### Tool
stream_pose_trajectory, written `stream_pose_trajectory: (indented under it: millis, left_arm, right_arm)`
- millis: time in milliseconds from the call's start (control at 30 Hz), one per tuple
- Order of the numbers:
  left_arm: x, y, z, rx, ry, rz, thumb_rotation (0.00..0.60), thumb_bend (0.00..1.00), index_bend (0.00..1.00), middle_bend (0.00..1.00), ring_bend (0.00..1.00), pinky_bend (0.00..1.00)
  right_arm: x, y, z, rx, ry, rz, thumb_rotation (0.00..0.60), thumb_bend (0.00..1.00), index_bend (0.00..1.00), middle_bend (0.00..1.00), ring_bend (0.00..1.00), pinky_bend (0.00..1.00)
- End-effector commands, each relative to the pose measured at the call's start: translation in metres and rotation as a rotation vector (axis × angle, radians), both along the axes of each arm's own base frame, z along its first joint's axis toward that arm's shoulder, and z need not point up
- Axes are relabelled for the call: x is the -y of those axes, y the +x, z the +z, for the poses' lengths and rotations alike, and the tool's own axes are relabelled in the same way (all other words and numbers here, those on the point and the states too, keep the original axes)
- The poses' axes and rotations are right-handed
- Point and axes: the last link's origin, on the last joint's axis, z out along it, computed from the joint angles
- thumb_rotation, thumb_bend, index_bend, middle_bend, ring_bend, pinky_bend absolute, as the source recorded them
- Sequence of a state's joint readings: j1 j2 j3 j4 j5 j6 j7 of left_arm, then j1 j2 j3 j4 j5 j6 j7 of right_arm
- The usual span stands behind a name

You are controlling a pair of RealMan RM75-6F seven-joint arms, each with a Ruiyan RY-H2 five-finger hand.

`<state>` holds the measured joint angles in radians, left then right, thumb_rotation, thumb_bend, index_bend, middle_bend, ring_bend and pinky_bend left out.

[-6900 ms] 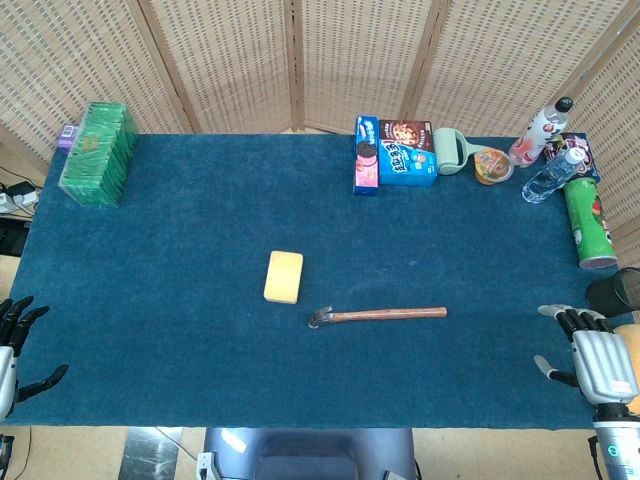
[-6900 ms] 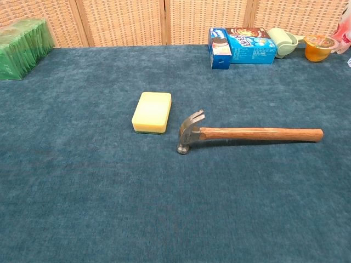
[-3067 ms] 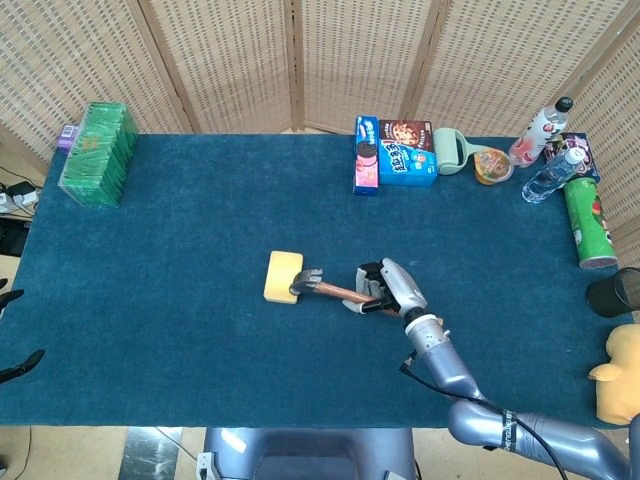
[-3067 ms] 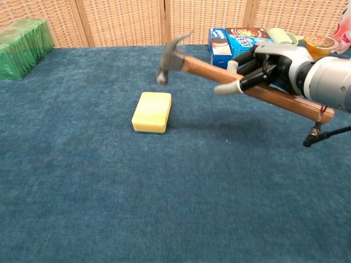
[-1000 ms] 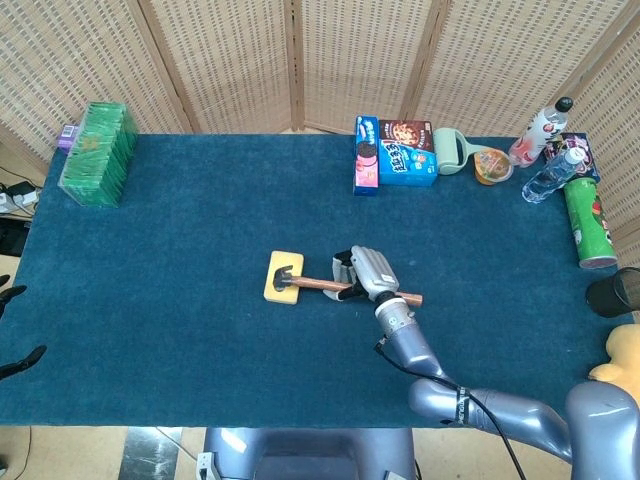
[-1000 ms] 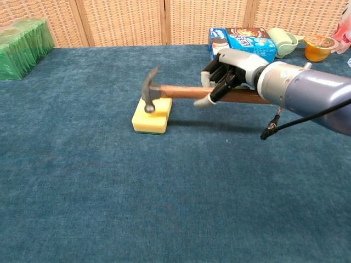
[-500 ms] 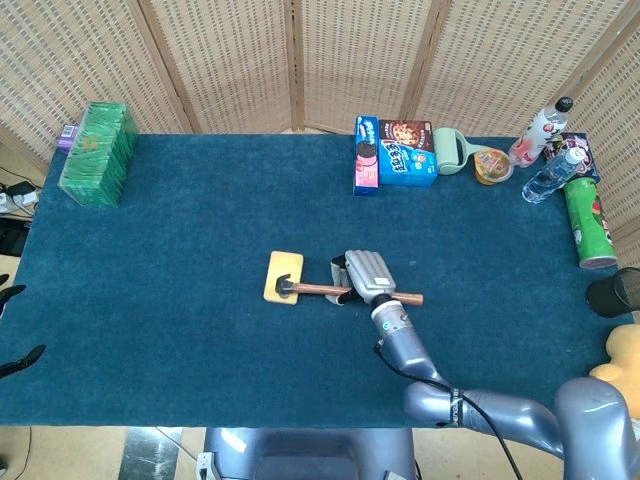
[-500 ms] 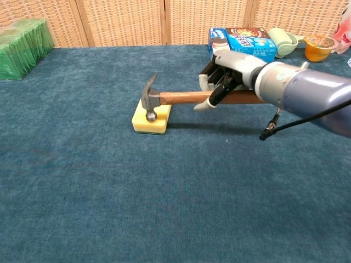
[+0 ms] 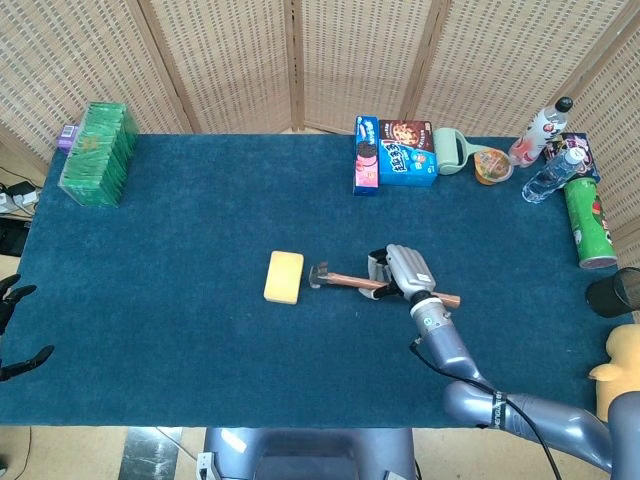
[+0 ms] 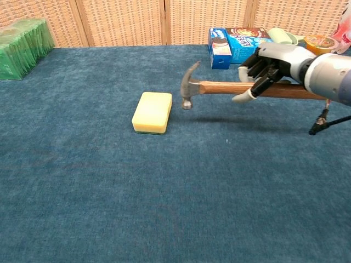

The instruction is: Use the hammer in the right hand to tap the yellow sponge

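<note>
My right hand (image 10: 267,68) is wrapped around the hammer (image 10: 241,89) mid-handle, for control. Its head hangs just beside the yellow sponge (image 10: 152,112), clear of it. My left hand (image 9: 12,330) idles open at the table edge.

Robot lab, blue-clothed table (image 9: 180,250), wicker screens (image 9: 220,60)
</note>
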<state>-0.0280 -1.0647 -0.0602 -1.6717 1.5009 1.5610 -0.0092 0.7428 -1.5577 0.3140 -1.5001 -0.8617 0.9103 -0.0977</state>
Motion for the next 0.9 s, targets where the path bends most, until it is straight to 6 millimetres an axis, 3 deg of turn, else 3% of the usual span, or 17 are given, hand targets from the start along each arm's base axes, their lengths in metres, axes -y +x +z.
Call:
stream_pose_trajectory:
  millis: [33, 467, 600, 700, 733, 900]
  left_arm:
    - [0.000, 0.002, -0.001, 0.001, -0.003, -0.006, 0.600, 0.18, 0.18, 0.10, 0.00, 0.00]
    - [0.003, 0.008, -0.001, -0.009, -0.003, -0.011, 0.600, 0.18, 0.18, 0.10, 0.00, 0.00]
    - [0.005, 0.009, -0.001, -0.010, -0.002, -0.008, 0.600, 0.18, 0.18, 0.10, 0.00, 0.00]
    - [0.005, 0.010, -0.001, -0.011, -0.001, -0.012, 0.600, 0.18, 0.18, 0.10, 0.00, 0.00]
    - [0.005, 0.010, -0.001, -0.011, -0.001, -0.013, 0.600, 0.18, 0.18, 0.10, 0.00, 0.00]
    - [0.006, 0.011, 0.000, -0.011, 0.001, -0.015, 0.600, 0.18, 0.18, 0.10, 0.00, 0.00]
  right_arm:
    - [-0.001, -0.014, 0.004, -0.028, -0.012, -0.011, 0.600, 0.25, 0.90, 1.00, 1.00, 1.00]
    - [-0.004, -0.058, -0.010, -0.102, -0.034, -0.019, 0.600, 0.23, 0.90, 1.00, 1.00, 0.99]
    - [-0.006, -0.064, -0.013, -0.091, -0.011, -0.017, 0.600, 0.19, 0.84, 0.97, 0.99, 0.85]
    - [-0.009, -0.069, -0.013, -0.103, 0.026, -0.002, 0.600, 0.19, 0.71, 0.81, 0.84, 0.67]
    - [-0.010, -0.069, -0.012, -0.102, 0.035, 0.002, 0.600, 0.19, 0.64, 0.73, 0.75, 0.60]
    - [-0.012, -0.071, -0.008, -0.088, 0.047, 0.016, 0.600, 0.19, 0.38, 0.46, 0.48, 0.41]
